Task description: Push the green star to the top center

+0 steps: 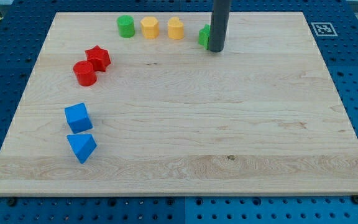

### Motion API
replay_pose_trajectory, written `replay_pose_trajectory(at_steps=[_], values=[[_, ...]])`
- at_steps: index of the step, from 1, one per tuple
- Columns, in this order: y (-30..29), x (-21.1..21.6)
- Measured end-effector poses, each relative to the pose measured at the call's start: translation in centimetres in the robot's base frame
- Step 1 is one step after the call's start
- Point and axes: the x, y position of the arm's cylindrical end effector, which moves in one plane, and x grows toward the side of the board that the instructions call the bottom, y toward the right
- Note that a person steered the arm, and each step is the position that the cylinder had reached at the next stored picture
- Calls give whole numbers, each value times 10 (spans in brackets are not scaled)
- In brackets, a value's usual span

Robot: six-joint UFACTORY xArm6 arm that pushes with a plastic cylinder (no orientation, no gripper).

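Near the board's (185, 177) left edge, a blue cube (78, 117) and blue wedge (82, 147) are noted. At the far edge, the green star (203, 36) (largely hidden) is touched on its right by my tip (215, 50). No jaws are fitted.

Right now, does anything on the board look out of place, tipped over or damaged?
Nothing stands out. All blocks sit flat on the wooden board, none damaged. The green star lies near the view's top, mostly hidden behind my tip, which stands against its right side. The yellow blocks, red pair and blue pair look normal.
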Motion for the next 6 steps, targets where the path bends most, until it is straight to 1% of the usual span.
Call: replay_pose_trajectory(at_steps=[2, 3, 4, 5, 6], values=[[0, 2], [0, 17], [0, 18], [0, 11], [0, -12]])
